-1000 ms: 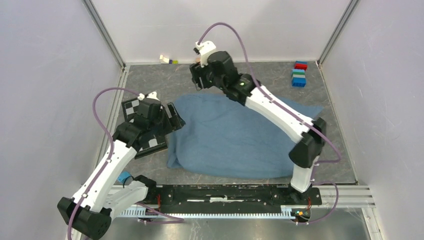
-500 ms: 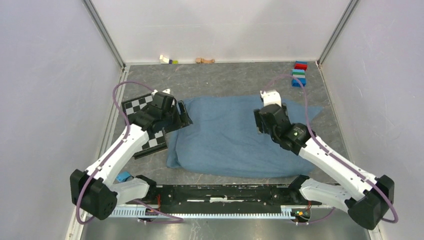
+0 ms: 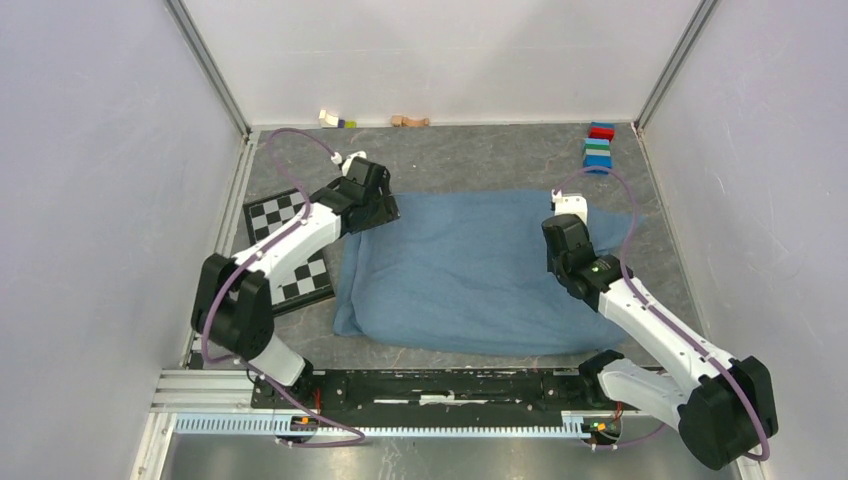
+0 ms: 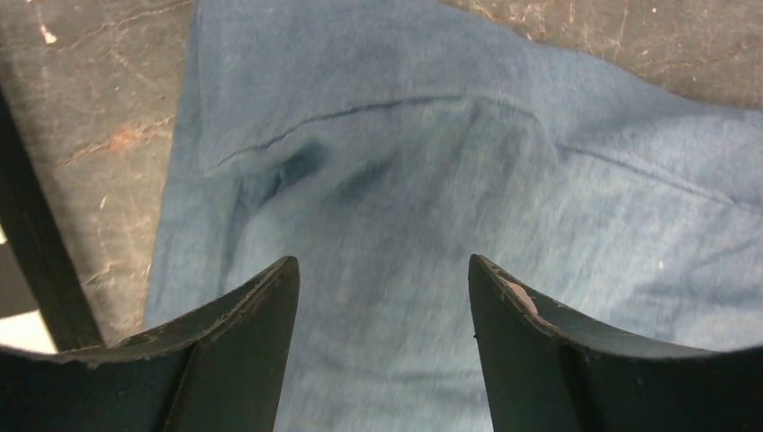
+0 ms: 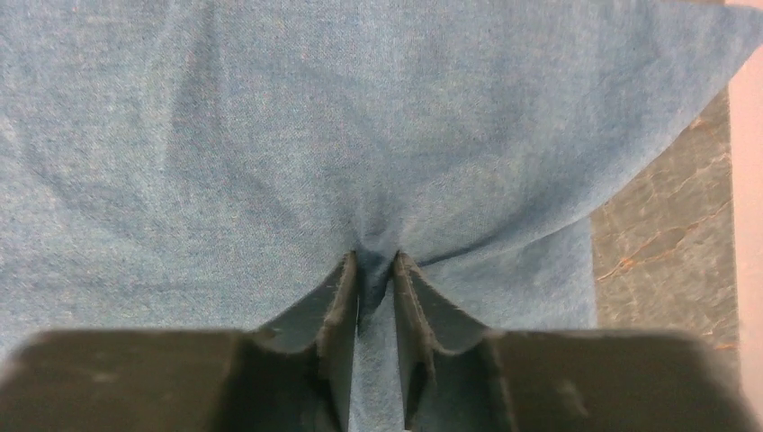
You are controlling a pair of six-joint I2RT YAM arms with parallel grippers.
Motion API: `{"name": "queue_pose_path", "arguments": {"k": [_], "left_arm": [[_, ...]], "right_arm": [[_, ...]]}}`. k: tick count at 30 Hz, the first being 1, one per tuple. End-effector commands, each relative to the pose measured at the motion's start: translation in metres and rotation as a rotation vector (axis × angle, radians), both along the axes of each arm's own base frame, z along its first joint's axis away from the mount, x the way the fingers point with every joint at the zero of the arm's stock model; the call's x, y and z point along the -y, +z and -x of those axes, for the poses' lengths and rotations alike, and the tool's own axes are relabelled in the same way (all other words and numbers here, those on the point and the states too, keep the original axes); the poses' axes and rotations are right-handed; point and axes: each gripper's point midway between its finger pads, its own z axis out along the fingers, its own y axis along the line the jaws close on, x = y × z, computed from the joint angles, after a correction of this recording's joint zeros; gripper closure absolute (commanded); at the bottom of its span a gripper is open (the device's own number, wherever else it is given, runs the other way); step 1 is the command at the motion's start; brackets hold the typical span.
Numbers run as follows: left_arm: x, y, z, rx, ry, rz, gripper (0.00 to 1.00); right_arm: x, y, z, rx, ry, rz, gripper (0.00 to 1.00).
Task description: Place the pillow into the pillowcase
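Right pincer pinches wrinkled blue pillowcase.

We count one dusty-blue cloth pillowcase, one black-and-white checkered board, one cluster of coloured plastic bricks.

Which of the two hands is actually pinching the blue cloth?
The right hand: its fingers are closed on a fold of the wrinkled dusty-blue cloth pillowcase. The left hand hangs open over it.

The pillowcase lies on the table; a board sits just left of it, a block stack behind its right corner.
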Motion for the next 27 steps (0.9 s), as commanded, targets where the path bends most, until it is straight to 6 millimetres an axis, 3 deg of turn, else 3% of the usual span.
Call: {"name": "queue_pose_path", "arguments": {"k": [1,3,6,12,14,16,18,21,23,27], "left_arm": [[0.011,0.011,-0.042,0.1,0.033,0.002,0.25],[0.01,0.009,-0.051,0.108,0.044,-0.018,0.26],[0.012,0.011,-0.064,0.146,0.046,-0.034,0.32],[0.011,0.006,-0.083,0.166,0.037,-0.096,0.81],[0.008,0.01,-0.084,0.179,0.037,-0.112,0.93],[0.005,0.02,-0.083,0.2,0.041,-0.123,0.97],[0.002,0.025,-0.081,0.204,0.044,-0.131,0.92],[-0.001,0.029,-0.078,0.197,0.058,-0.13,0.55],[0.0,0.03,-0.08,0.203,0.069,-0.125,0.4],[-0.004,0.017,-0.089,0.143,0.117,-0.15,0.34]], "right_arm": [[-0.005,0.024,-0.016,0.081,-0.009,-0.031,0.84],[-0.006,0.03,-0.017,0.085,-0.004,-0.029,0.99],[-0.006,0.041,-0.019,0.097,0.005,-0.028,1.0],[-0.002,0.079,-0.019,0.158,0.0,-0.027,1.0],[0.0,0.093,-0.019,0.179,0.001,-0.028,1.0],[0.0,0.101,-0.018,0.193,0.003,-0.029,1.0],[-0.001,0.103,-0.018,0.196,0.011,-0.034,1.0],[-0.002,0.095,-0.016,0.173,0.021,-0.031,1.0],[-0.002,0.088,-0.015,0.162,0.023,-0.029,1.0],[-0.004,0.078,-0.015,0.153,0.027,-0.032,1.0]]}}
